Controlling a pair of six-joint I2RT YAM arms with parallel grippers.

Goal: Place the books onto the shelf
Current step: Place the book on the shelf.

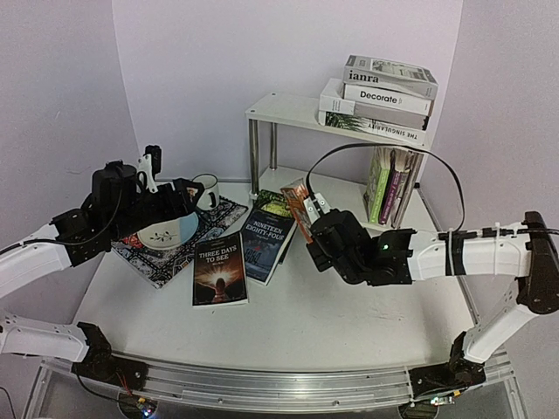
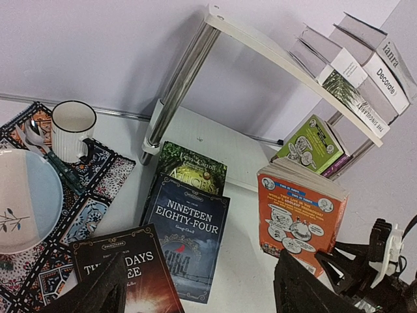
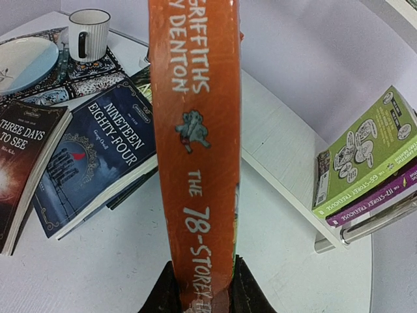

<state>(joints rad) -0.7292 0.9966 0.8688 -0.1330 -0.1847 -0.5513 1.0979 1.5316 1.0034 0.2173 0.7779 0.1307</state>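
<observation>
Right gripper (image 3: 203,290): pinches the bottom end of the orange paperback (image 3: 195,130), one finger on each cover; sits at the centre of the overhead view.
Orange paperback: held off the table, spine facing the wrist camera, tilted, near the front edge of the shelf's lower board (image 1: 345,188).
Left gripper (image 2: 202,293): fingers spread wide, nothing between them; hangs at the left of the overhead view, above the bowl (image 1: 166,234).
Shelf (image 1: 288,109): upper right of the overhead view.
Top board: carries a stack of large hardbacks (image 1: 380,100) lying flat at its right end.
Lower board: holds green and purple paperbacks (image 1: 393,188) leaning upright at its right end.
Table: "Three Days to See" (image 1: 220,269) and "Nineteen Eighty-Four" (image 1: 269,244) lie flat, centre left; the second overlaps a green book (image 1: 272,202).
Mat (image 1: 210,227): lies at the left, under the bowl and the mug (image 1: 207,190).
</observation>
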